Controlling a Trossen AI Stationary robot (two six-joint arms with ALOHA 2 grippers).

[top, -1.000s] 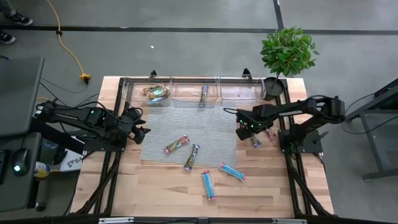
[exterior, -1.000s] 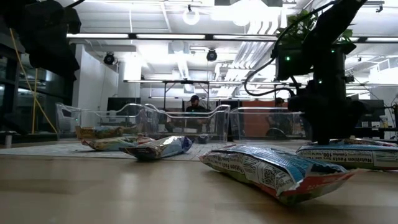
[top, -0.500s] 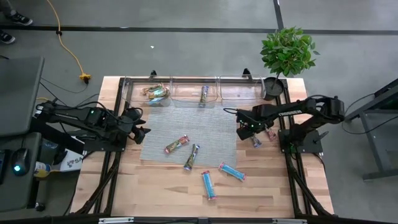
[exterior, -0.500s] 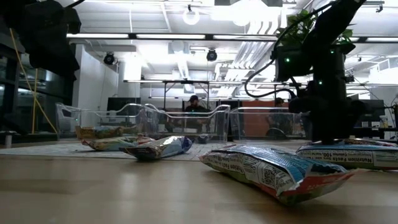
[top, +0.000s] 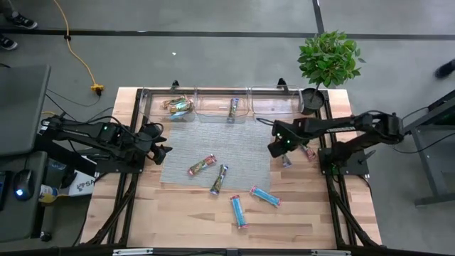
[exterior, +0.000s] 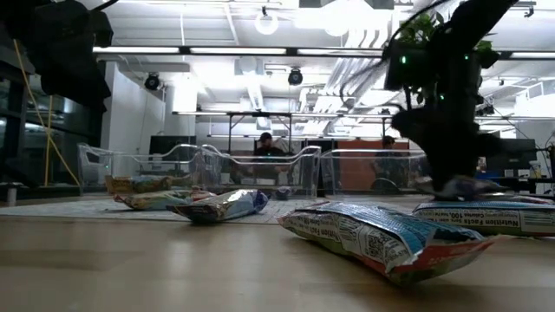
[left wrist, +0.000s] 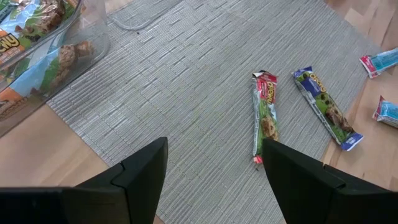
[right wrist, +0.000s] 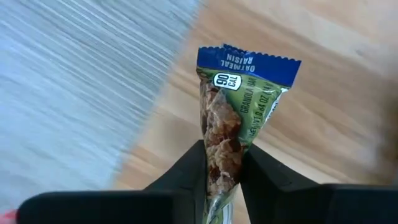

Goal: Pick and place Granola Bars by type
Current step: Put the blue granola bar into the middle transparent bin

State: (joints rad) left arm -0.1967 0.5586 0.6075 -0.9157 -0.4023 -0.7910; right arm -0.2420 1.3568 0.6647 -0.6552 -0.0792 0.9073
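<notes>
- Wooden table (top: 185, 213) boards are covered at the middle by a grey woven mat (top: 213, 146), with clear bins (top: 213, 105) along the far edge.
- An oatmeal raisin bar (right wrist: 233, 124) is pinched between the narrowly set fingers of the right gripper (top: 279, 147), just off the mat's right edge.
- The left gripper (left wrist: 214, 168) is held with its fingers wide apart, with nothing between them, at the mat's left edge.
- Two bars (top: 202, 165) are left on the mat, and two light blue bars (top: 264, 196) on bare wood nearer the front.
</notes>
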